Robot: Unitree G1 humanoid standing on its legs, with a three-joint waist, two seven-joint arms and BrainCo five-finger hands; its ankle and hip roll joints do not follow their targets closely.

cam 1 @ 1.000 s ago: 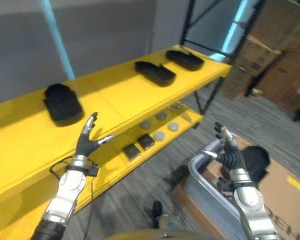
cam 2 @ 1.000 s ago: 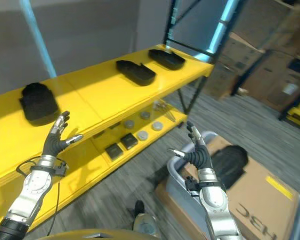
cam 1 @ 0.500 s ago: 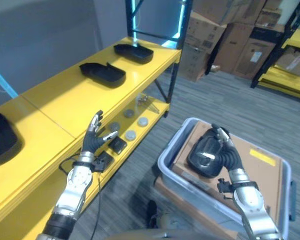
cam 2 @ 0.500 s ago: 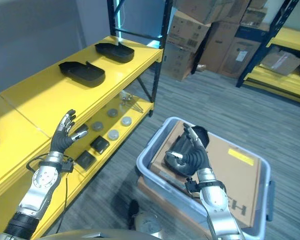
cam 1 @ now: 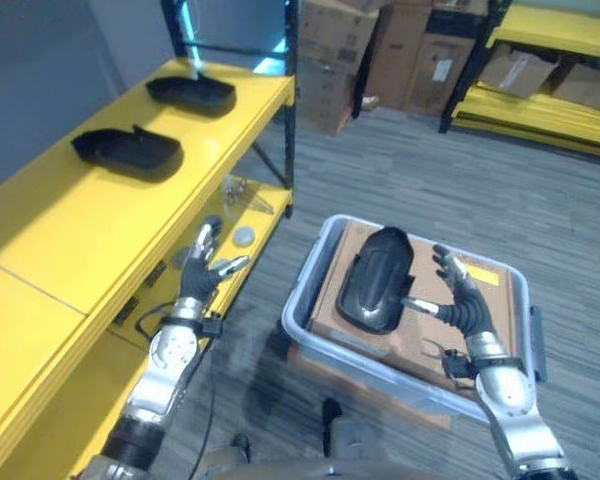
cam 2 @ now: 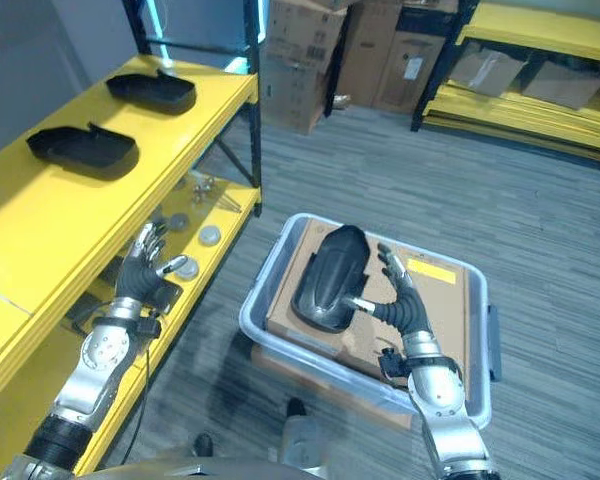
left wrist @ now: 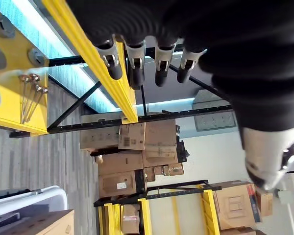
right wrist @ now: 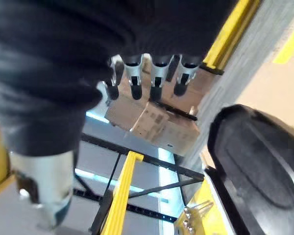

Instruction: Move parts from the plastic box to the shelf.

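Both hands open, part in box, nothing gripped.

I see the black oval moulded plastic part [cam 1: 376,277] lying on brown cardboard [cam 1: 480,290] inside the grey plastic box [cam 1: 310,292]. R hand [cam 1: 460,305] hovers just beside it, fingers spread. L hand [cam 1: 202,275] is near the yellow shelf [cam 1: 70,225], fingers spread too. Two black trays [cam 1: 127,152] sit on the shelf top.

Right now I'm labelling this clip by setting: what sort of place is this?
Probably a warehouse or stockroom: long yellow metal shelves, stacked brown cardboard boxes by the far racks, and a grey plastic tote on the wood-look floor.
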